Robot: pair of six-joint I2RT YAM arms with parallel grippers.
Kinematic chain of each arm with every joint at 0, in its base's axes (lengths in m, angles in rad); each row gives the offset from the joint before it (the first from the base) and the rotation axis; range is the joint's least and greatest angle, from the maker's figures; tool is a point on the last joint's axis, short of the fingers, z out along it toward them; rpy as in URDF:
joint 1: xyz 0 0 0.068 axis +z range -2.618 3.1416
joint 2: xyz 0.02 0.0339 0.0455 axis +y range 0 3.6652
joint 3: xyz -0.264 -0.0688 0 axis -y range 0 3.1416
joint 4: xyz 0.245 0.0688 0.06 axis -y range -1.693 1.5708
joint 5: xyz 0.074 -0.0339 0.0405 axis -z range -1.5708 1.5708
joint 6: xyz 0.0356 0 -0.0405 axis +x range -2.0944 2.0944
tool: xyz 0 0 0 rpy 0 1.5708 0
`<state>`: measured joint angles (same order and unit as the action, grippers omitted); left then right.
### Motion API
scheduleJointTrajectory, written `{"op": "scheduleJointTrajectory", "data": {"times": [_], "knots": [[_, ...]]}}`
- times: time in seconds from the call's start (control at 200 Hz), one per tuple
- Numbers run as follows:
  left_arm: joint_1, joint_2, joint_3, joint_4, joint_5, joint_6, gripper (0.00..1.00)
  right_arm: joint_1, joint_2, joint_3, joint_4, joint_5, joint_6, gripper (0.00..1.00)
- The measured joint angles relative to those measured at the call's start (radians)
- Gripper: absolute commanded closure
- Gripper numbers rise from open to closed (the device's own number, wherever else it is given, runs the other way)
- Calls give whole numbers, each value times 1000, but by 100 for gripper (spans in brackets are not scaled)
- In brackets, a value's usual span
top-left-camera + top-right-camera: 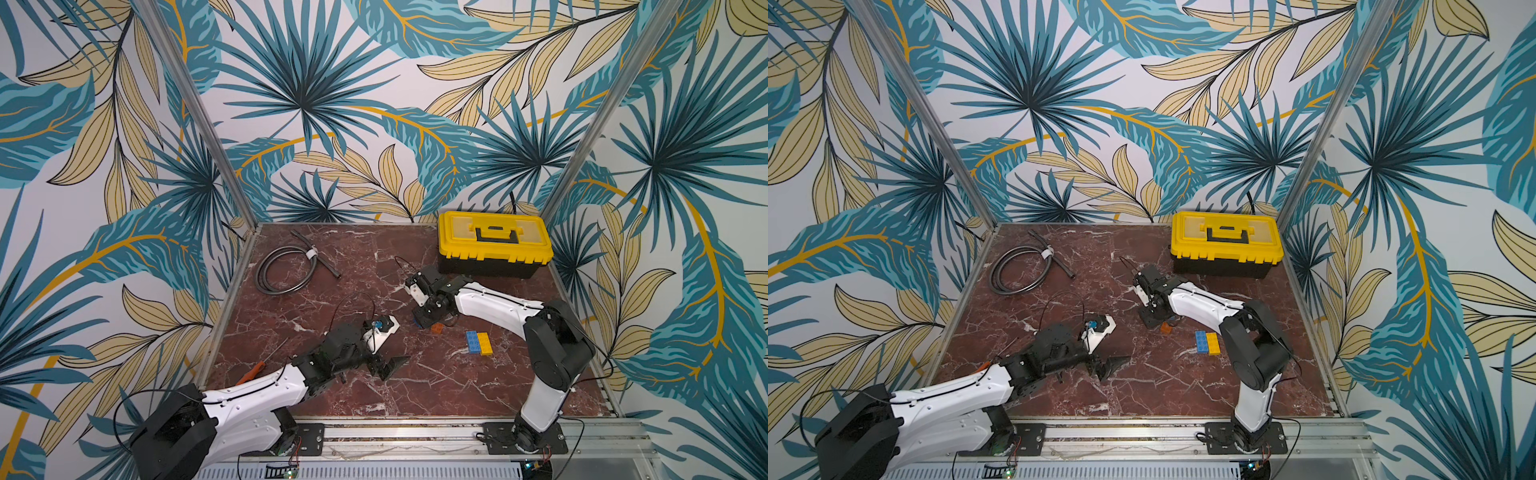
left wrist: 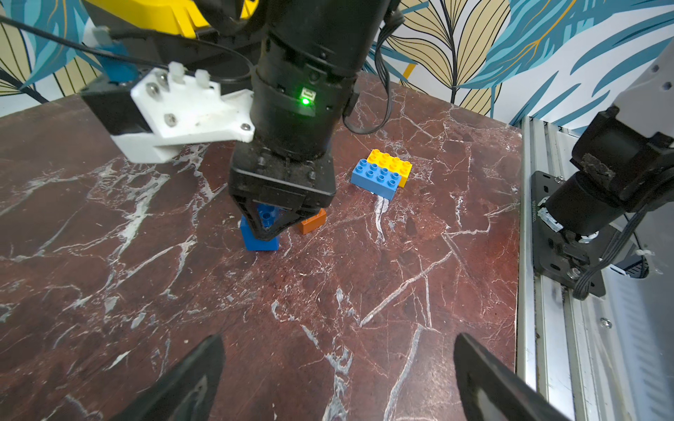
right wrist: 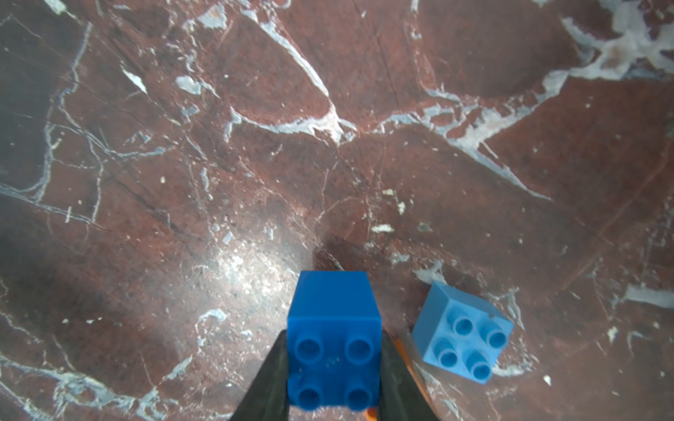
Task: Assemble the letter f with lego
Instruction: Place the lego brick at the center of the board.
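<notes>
1. The right gripper (image 3: 333,337) pinches a squarish blue brick (image 3: 333,302).
2. A second blue brick (image 3: 463,335) and the orange brick (image 2: 312,222) lie just beside it.
3. The long blue brick (image 2: 375,178) and yellow brick (image 2: 392,163) touch, nearby.
4. The left gripper (image 2: 337,339) stands spread, empty.

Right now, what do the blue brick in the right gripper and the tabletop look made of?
The blue brick: moulded plastic, likely; uniform colour, smooth semi-gloss faces, crisp round studs.
The tabletop: looks like polished red-brown marble, with white veins and a glare patch; might be printed laminate, can't tell.
</notes>
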<state>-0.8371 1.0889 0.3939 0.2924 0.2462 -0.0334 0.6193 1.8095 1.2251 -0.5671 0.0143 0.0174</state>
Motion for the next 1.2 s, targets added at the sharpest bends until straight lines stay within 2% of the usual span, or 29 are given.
{"op": "scheduleJointTrajectory", "data": {"times": [0.355, 0.816, 1.036, 1.202], "knots": [[0, 12, 0, 0, -7, 0, 1, 14, 63, 40, 27, 19, -12, 76], [0, 13, 0, 0, -6, 0, 0, 24, 69, 43, 40, 34, -10, 55], [0, -1, 0, 0, 1, 2, 1, 24, 48, 43, 38, 42, 7, 51], [0, -10, 0, 0, 43, 13, 1, 24, -47, 29, 27, 80, 55, 49]]}}
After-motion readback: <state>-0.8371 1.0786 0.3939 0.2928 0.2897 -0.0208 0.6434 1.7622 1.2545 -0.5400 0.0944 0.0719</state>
